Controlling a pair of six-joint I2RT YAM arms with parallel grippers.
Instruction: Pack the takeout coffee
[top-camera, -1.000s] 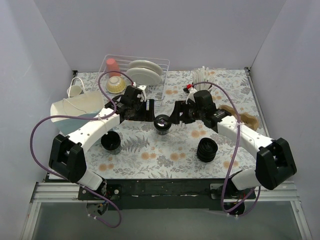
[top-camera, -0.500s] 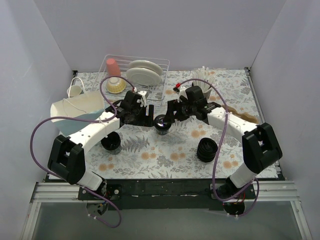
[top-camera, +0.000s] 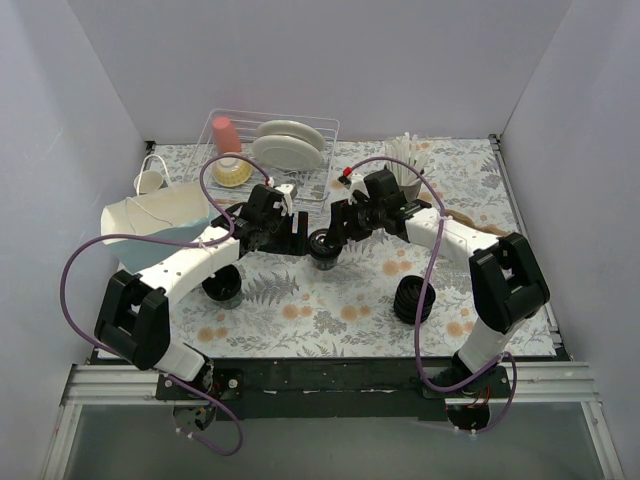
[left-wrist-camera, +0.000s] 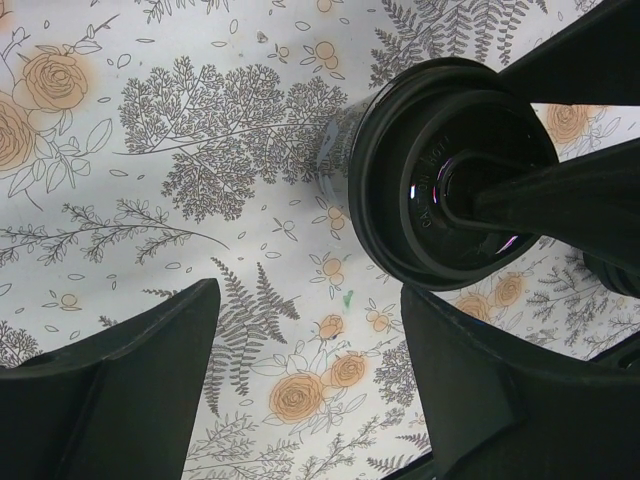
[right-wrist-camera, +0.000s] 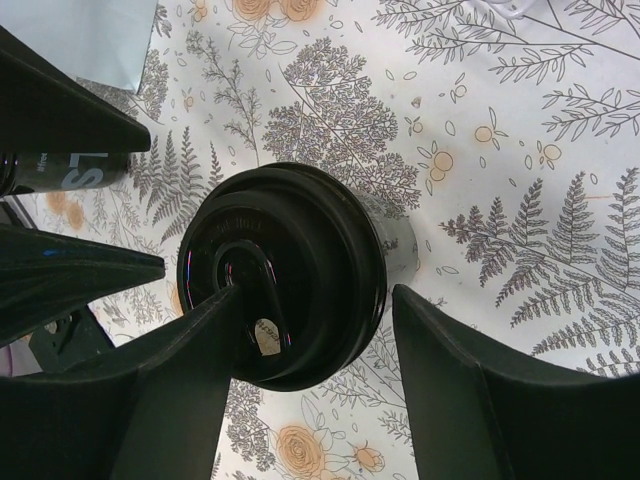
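The takeout coffee (top-camera: 323, 247), a small clear greyish cup with a shiny-rimmed black lid, stands upright on the floral tablecloth between the two arms. My right gripper (top-camera: 336, 230) is open and hangs over it. In the right wrist view one finger (right-wrist-camera: 170, 380) reaches over the lid's middle (right-wrist-camera: 285, 290), while the other finger (right-wrist-camera: 480, 400) stands apart beside the cup wall. My left gripper (top-camera: 297, 233) is open just left of the cup. In the left wrist view only cloth lies between its fingers (left-wrist-camera: 310, 400), and the lidded cup (left-wrist-camera: 420, 150) sits beyond the right fingertip.
An unlidded black cup (top-camera: 222, 283) stands front left and a ribbed lid stack (top-camera: 413, 298) front right. An open white bag (top-camera: 155, 222) lies at the left, with a small white cup (top-camera: 149, 180) behind it. A dish rack (top-camera: 272, 140) and a holder of white sticks (top-camera: 404, 158) stand at the back.
My right arm has swung left and forward, bringing its gripper over the lidded cup, and its jaws have narrowed a little. The left gripper has edged slightly lower. The cup stays put.
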